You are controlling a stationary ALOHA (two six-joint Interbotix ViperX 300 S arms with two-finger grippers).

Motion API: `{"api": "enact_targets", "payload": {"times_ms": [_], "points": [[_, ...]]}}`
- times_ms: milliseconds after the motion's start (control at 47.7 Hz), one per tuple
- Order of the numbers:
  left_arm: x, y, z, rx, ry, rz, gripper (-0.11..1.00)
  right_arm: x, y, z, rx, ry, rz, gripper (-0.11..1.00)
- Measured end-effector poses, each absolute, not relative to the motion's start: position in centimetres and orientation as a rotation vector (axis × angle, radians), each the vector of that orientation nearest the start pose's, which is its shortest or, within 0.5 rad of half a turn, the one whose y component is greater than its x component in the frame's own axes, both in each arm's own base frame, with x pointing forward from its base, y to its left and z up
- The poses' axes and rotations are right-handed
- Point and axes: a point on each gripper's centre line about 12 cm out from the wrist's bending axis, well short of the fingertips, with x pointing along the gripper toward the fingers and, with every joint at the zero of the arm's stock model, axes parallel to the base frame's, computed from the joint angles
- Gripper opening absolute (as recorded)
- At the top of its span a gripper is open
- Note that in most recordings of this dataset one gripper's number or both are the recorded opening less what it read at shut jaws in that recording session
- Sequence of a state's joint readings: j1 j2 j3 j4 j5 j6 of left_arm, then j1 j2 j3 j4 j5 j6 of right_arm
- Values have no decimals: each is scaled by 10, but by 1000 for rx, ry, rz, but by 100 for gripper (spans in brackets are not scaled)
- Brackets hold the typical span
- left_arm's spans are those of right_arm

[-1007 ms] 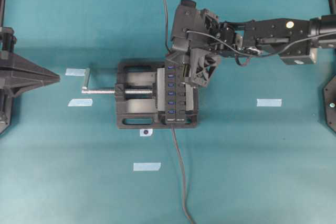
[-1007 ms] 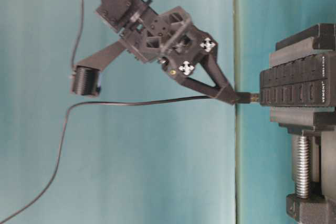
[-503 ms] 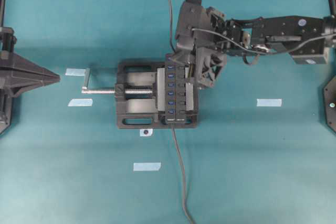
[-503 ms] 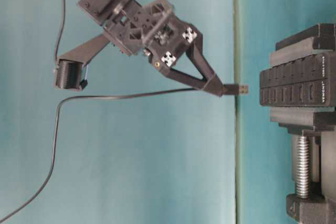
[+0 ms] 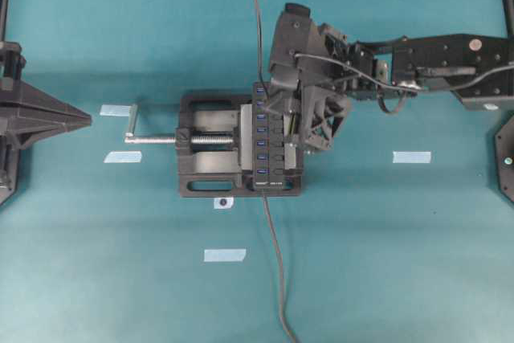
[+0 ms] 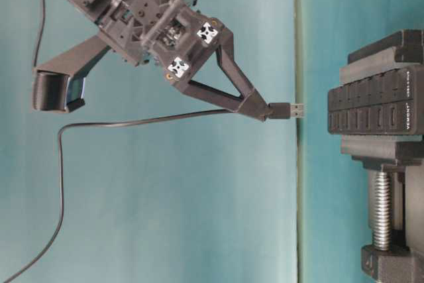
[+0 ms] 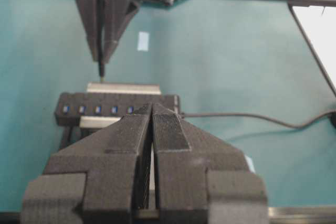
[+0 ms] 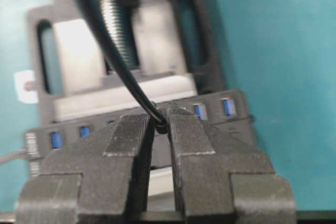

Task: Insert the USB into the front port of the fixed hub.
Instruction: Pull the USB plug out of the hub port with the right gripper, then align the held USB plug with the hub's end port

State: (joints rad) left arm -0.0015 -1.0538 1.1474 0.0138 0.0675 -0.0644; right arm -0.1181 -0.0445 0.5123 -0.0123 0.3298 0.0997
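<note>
My right gripper [image 6: 262, 109] is shut on the USB [image 6: 288, 110], a small black plug whose metal tip points at the fixed hub [image 6: 374, 114]. A short gap separates the tip from the hub's port face. From overhead, the right gripper [image 5: 293, 122] hangs over the far half of the fixed hub [image 5: 267, 142], a narrow black bar with a row of blue ports. The right wrist view has the dark cable [image 8: 105, 40] running into the pinch [image 8: 161, 121] above the ports [image 8: 226, 107]. My left gripper [image 7: 152, 109] is shut and empty, away at the left [image 5: 80, 120].
A black vise [image 5: 209, 146] with a silver screw [image 5: 152, 140] clamps the hub. The hub's own cable [image 5: 275, 263] runs toward the near table edge. Pale tape marks [image 5: 411, 157] [image 5: 224, 255] lie on the teal mat.
A second ago the plug's tip was against the hub's port face. The right gripper has pulled it back off the hub and shifted a little along the row.
</note>
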Motion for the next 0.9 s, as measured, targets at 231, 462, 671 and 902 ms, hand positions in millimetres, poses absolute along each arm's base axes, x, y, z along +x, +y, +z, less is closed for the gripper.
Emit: {"api": "enact_targets", "payload": {"times_ms": [231,462,671,902], "points": [[184,0,278,-52,166,4,0,395,-38,209,164,790,-146,9],[184,0,277,-53,169,4,0,396,-30,210,191,783,-142,9],[184,0,277,-52,169,5,0,397,-20,210,181,779,-118,9],[184,0,276,-53,170,4,0,399,-11,212,177,761,-97,9]]}}
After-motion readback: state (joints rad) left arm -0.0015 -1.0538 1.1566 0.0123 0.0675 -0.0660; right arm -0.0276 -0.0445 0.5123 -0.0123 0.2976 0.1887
